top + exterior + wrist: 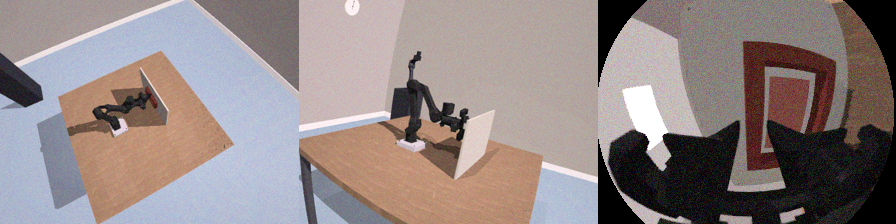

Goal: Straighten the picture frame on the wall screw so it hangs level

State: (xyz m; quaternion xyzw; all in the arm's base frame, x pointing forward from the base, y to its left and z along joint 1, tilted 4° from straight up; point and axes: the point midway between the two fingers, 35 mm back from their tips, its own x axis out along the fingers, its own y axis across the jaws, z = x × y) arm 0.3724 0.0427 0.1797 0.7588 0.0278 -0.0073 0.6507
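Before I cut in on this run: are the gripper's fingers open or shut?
Partly open: in the wrist view, a gap separates the gripper's fingertips.

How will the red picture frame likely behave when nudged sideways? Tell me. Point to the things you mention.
The picture frame (151, 97) (754, 100) looks rigid, given its straight, thick borders, so it should move as one piece. Hanging on the upright panel (164, 115) (713, 65), it would probably swing or tilt rather than roll.

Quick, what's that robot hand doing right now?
Hand: partly open around one side of the red picture frame; whether it grips it, I can't tell.
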